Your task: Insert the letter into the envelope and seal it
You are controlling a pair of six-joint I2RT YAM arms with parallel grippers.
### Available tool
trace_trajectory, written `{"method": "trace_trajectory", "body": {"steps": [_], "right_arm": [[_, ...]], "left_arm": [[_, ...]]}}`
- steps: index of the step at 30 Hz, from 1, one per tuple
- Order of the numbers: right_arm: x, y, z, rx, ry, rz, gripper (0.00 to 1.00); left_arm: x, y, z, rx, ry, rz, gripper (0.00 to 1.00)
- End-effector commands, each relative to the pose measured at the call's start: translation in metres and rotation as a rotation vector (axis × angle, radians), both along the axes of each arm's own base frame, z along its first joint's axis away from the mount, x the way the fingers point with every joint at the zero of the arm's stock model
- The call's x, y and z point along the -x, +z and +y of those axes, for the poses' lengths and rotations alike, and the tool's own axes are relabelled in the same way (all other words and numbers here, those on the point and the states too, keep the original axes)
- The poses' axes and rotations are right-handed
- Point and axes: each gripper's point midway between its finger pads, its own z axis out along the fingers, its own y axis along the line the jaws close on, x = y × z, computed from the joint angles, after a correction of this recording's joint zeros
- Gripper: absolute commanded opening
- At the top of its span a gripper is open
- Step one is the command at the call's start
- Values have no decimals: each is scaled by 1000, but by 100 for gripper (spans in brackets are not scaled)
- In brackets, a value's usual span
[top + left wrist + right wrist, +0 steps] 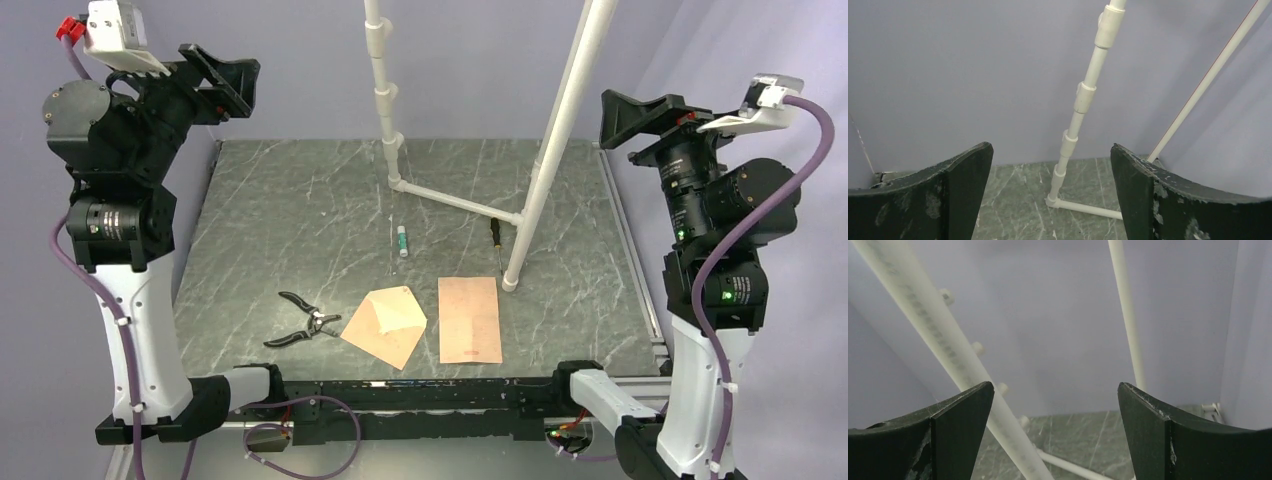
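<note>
Our left tool (1052, 150) and right tool (1055, 387) gape apart, partly cropped up close; we count one letter (469, 320), one envelope (385, 325).

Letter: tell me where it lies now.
The letter lies flat in the top view, near the front edge of the table, just right of the envelope.

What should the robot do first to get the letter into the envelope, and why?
Probably lower the right end effector toward the letter. Both it and the left end effector are open, empty and raised high, while the letter lies flat on the table just right of the envelope, on the right arm's side, not yet inside.
</note>
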Motion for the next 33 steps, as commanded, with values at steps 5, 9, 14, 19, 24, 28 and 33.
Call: {"method": "trace_trajectory", "body": {"steps": [5,9,14,19,24,28,33], "right_arm": [[1,-42,-8,-45,-40,120,100],[-6,-105,-11,-89,-69,311,100],[-7,-217,-7,-194,-89,628,100],[12,-331,38,-297,122,945,92],[41,-406,75,-463,303,1102,90],[57,-447,78,-524,288,1186,86],[60,-448,53,-464,134,1162,71]], "left_arm": [[-5,-9,-11,-24,-62,-30,93],[-22,-44,-25,-25,-138,34,93],[-30,-110,-79,-55,-418,136,93],[-21,-197,-132,21,-660,321,93],[5,-290,-175,11,-732,559,93],[31,-354,-199,-20,-735,734,93],[48,-399,-205,-59,-681,864,90]]}}
